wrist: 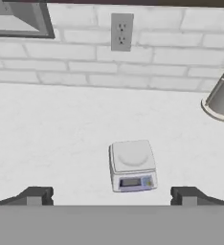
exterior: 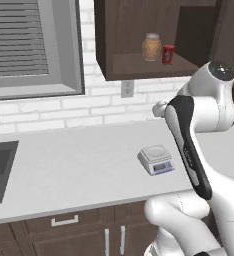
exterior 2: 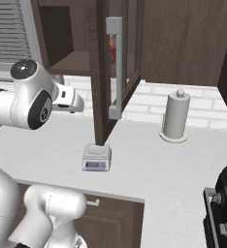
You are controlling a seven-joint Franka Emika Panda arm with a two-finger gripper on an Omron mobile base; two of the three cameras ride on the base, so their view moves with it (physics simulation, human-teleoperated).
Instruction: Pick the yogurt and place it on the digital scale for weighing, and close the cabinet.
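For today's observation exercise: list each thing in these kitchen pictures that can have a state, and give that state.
cabinet: door open
yogurt: upright on the cabinet shelf
jar: upright, lid on
digital scale: on the counter, plate bare
gripper: open, holding nothing

Both base views look forward and down from behind the arm, sharing the scale [exterior: 156,159] on the counter [exterior: 79,170]; the hand view faces it closer

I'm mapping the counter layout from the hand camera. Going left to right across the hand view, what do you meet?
Window frame corner → wall outlet → digital scale → base of the paper towel holder at the right edge.
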